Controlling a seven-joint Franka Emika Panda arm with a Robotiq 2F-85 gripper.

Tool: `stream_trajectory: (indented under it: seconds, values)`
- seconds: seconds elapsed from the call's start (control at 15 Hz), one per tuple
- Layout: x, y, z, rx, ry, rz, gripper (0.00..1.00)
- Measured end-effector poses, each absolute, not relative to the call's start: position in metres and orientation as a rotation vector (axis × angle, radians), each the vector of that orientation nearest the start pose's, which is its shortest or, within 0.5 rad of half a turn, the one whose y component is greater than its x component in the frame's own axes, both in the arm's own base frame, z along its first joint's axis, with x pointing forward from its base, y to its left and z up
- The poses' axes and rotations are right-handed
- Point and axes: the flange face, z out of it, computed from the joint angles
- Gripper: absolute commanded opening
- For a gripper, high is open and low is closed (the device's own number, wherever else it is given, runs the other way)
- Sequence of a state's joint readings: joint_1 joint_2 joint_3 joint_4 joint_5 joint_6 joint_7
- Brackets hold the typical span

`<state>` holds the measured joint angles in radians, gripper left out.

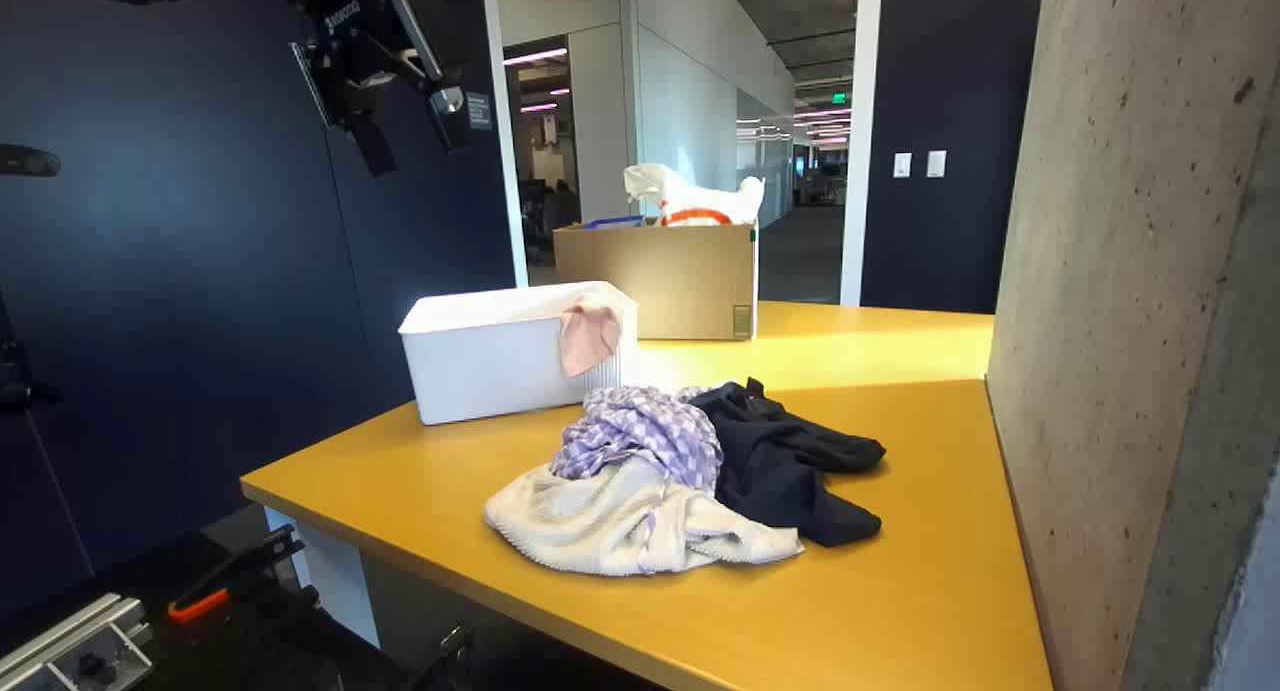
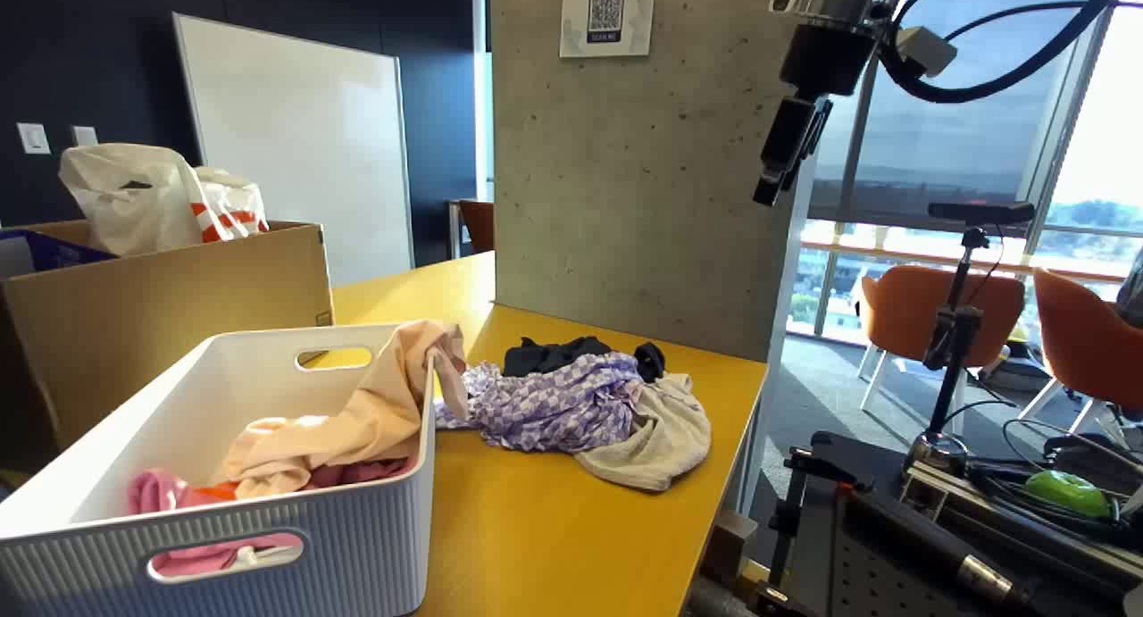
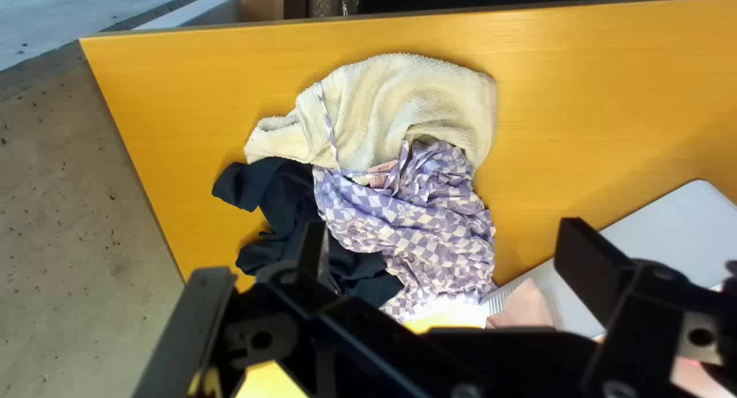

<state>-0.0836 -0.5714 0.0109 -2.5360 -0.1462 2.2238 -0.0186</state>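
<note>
Spread wide, the pincer (image 1: pixel 412 137) hangs high, well apart from the table (image 1: pixel 930 611) below. In the wrist view, the purple checked cloth (image 3: pixel 426 231) lies crumpled on the table, with the cream cloth (image 3: pixel 397 107) against it at twelve o'clock (a thin lavender strap (image 3: pixel 329 124) trails across that one) and the navy garment (image 3: pixel 282 196) touching it at nine. The white bin (image 3: pixel 673 231) sits between three and four. In an exterior view, the peach cloth (image 2: pixel 357 429) hangs over the bin's rim at two o'clock, the pink cloth (image 2: pixel 170 492) lies inside at eight, and the cardboard box (image 2: pixel 179 304) stands just beyond at eleven, a white plastic bag (image 2: pixel 134 206) poking from its top.
</note>
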Motion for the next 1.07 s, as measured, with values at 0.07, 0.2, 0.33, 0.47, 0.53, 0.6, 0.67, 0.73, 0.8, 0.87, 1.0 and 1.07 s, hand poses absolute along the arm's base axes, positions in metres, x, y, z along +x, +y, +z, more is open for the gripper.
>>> stream_trajectory:
  seconds: [0.07,0.2,0.33,0.47,0.53,0.6,0.67,0.73,0.8,0.87,1.0,1.07]
  values:
    - [0.396,-0.033,0.492,-3.260,-0.031,-0.414,1.00]
    - [0.396,-0.033,0.492,-3.259,-0.031,-0.416,1.00]
    - [0.396,-0.033,0.492,-3.259,-0.031,-0.416,1.00]
    - [0.396,-0.033,0.492,-3.259,-0.031,-0.416,1.00]
    - [0.396,-0.033,0.492,-3.260,-0.031,-0.415,1.00]
    - [0.396,-0.033,0.492,-3.260,-0.031,-0.412,1.00]
    - [0.397,-0.033,0.495,-3.259,-0.033,-0.422,1.00]
    - [0.399,-0.035,0.504,-3.256,-0.044,-0.450,1.00]
    - [0.403,-0.039,0.518,-3.253,-0.071,-0.485,1.00]
    - [0.409,-0.047,0.532,-3.250,-0.115,-0.514,1.00]
    - [0.432,-0.066,0.551,-3.248,-0.228,-0.498,1.00]
    - [0.447,-0.074,0.552,-3.245,-0.294,-0.453,1.00]
